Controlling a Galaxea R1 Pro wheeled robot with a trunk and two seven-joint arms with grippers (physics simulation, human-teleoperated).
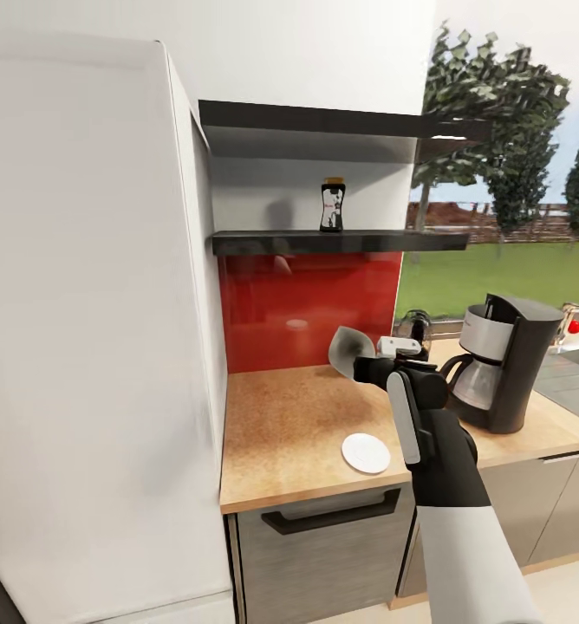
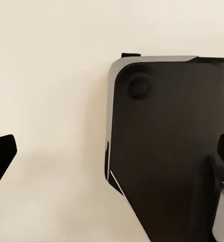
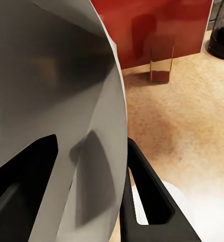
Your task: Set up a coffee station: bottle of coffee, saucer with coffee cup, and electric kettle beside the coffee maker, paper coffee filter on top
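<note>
The filter (image 1: 352,349) is held up above the countertop (image 1: 281,433), pinched in the right gripper (image 1: 363,364), well to the left of the coffee maker (image 1: 506,360). In the right wrist view the paper (image 3: 56,101) is seen grey and shadowed, clamped between the two dark fingers (image 3: 147,191), with the speckled wood (image 3: 192,126) spread beneath. The right arm (image 1: 445,485) is raised from the lower edge of the head view, in front of the coffee maker's carafe side.

The saucer (image 1: 366,452) is found lying flat on the countertop, left of the coffee maker and near the front edge, just beside the arm. A pale patch of it (image 3: 157,201) is glimpsed under the fingers in the wrist view. The kettle (image 1: 415,329) is partly seen behind the gripper, left of the coffee maker, against the window; its dark body (image 3: 221,43) is caught at the wrist view's corner. A small clear glass (image 3: 161,63) is seen standing at the red backsplash (image 1: 307,303).

The bottle (image 1: 332,204) is stood upright on the black shelf (image 1: 337,241), high above and left of the coffee maker. A sink (image 1: 575,368) is set just to its right.

For the left gripper (image 2: 112,161), two dark fingertips (image 2: 1,156) are shown far apart against a pale floor, so it is spread wide, with nothing held, beside the robot's dark base (image 2: 167,151).
</note>
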